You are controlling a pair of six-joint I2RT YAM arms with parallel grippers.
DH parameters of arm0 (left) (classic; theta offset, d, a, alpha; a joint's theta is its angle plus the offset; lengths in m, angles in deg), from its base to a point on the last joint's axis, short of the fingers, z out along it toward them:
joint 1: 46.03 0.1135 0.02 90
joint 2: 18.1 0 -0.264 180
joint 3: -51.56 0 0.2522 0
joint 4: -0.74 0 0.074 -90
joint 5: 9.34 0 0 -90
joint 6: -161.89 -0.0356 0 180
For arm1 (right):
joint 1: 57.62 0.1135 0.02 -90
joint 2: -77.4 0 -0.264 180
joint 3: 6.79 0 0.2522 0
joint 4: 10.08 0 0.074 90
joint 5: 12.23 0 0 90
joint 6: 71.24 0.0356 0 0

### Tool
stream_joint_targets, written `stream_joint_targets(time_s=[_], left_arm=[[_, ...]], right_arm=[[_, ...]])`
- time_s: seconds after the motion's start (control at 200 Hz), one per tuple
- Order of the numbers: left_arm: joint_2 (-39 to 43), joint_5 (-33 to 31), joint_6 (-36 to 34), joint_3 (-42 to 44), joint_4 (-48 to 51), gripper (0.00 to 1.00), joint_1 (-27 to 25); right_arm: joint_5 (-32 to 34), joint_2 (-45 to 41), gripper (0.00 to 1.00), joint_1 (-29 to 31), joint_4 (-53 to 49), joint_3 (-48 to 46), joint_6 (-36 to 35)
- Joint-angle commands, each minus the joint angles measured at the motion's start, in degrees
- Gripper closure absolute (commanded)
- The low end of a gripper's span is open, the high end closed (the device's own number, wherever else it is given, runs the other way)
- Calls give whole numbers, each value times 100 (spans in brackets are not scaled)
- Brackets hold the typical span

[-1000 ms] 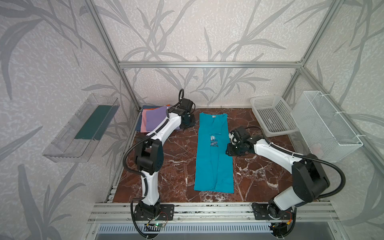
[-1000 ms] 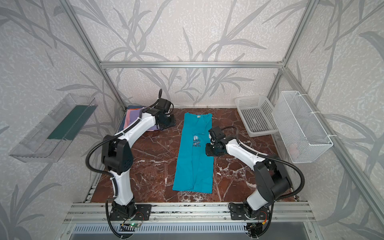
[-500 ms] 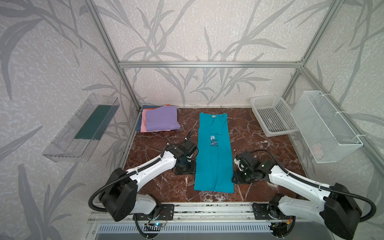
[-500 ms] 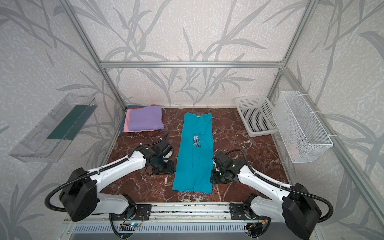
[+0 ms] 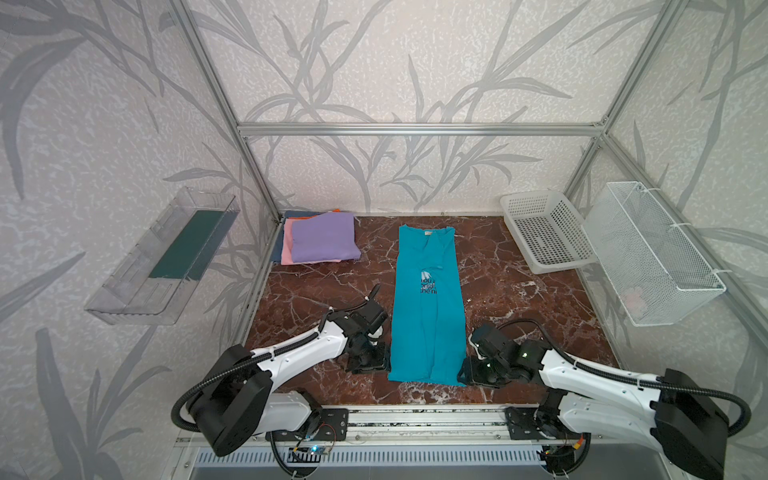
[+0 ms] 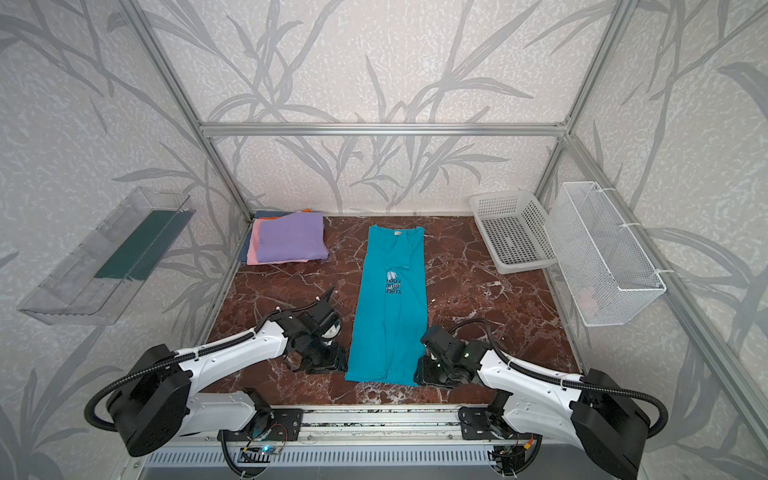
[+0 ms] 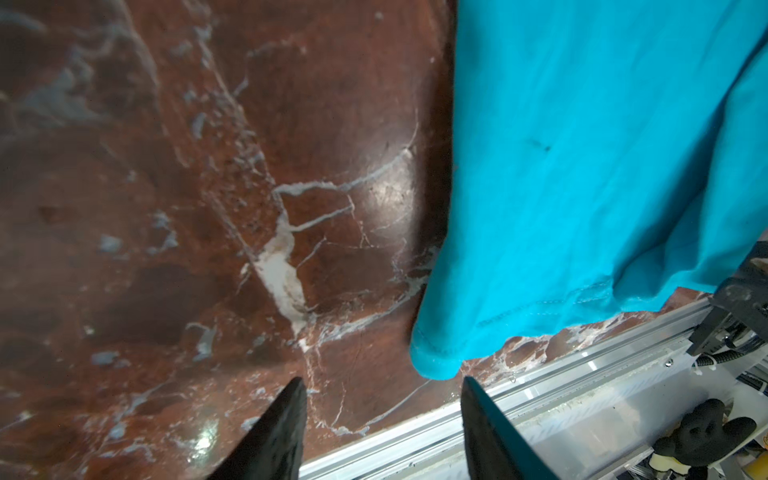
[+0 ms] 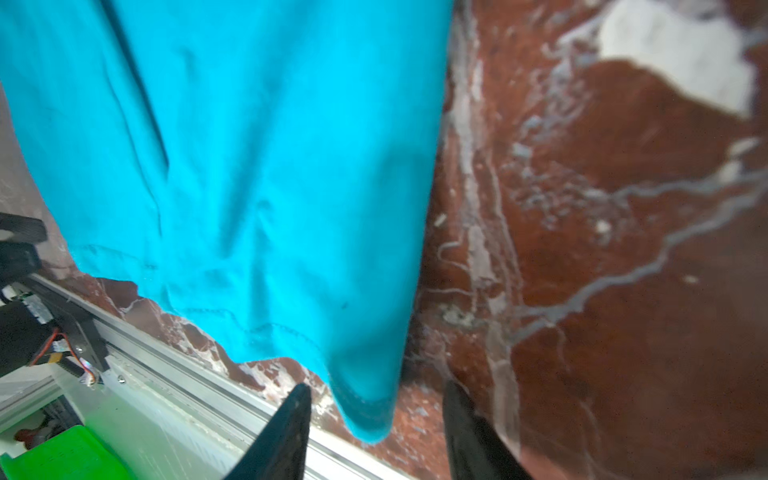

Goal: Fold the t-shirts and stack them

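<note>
Logged folded stack (image 5: 320, 243) back-left on table (image 5: 519, 291). Found left end effector (image 7: 382, 386) apart at near hem corner of teal tee (image 5: 428, 324), a long strip mid-table. Found right end effector (image 8: 374, 390) apart, straddling opposite corner. Pinch both deep; lift level toward collar.

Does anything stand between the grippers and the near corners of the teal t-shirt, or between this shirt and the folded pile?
Nothing visible. The left gripper and right gripper, both open, sit at the hem corners of the teal t-shirt. Only bare table lies between it and the folded pile.
</note>
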Motion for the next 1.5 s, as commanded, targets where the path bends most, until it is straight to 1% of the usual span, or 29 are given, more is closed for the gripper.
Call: stream_joint_targets(time_s=[0.0,0.065,0.23,0.4,0.505,0.585,0.8,0.88,0.965,1.005,1.055,1.135,1.205,1.27,1.4,1.5], left_arm=[[79,160,125,127,-191,43,-58],[143,168,168,211,-191,45,-52],[169,219,228,289,-298,46,-87],[-233,280,149,109,-408,50,-165],[-409,242,56,-82,-367,53,-222],[-474,242,37,-135,-367,61,-246],[-898,250,-55,-321,-378,75,-274],[-1112,280,-156,-521,-323,85,-298],[-1187,304,-221,-637,-257,94,-337],[-1188,287,-250,-708,-201,97,-339],[-1170,242,-306,-855,-96,100,-331],[-1197,163,-429,-1240,154,100,-322],[-1259,68,-554,-1674,400,100,-314],[-1368,20,-686,-2098,586,100,-272],[-1714,-264,-1048,-2963,892,100,-34],[-2043,-382,-1156,-3534,810,100,399]], right_arm=[[-26,230,53,69,333,-252,260],[-45,262,55,73,370,-261,276],[-65,330,59,78,477,-287,312],[-109,352,63,87,543,-337,354],[-117,316,63,87,562,-391,375],[-121,289,64,92,572,-426,402],[-110,328,66,91,623,-437,429],[-100,381,67,96,631,-375,403],[-59,447,77,96,590,-234,333],[-43,464,84,85,568,-150,300],[8,482,91,87,554,-26,265],[50,507,95,38,534,189,219],[-29,509,97,-134,499,403,121],[-159,500,97,-410,465,636,3],[-352,602,96,-1368,557,1073,-395],[-875,1157,96,-2082,784,1551,-673]])
